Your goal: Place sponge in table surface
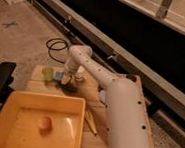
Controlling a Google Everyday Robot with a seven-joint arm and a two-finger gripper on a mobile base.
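The sponge (60,76), a small blue pad, sits low at the far left of the wooden table surface (92,86), just right of a pale green cup (47,72). My gripper (69,80) hangs from the white arm (94,68) at a slant down onto the sponge's right side. Its tip hides part of the sponge. Whether the sponge rests flat on the planks or is still held I cannot tell.
A yellow tub (9,129) with a small orange thing (44,122) fills the near left. A banana lies beside it. A pale cloth (102,96) peeks out by the arm. A black cable (56,47) coils on the floor behind the table.
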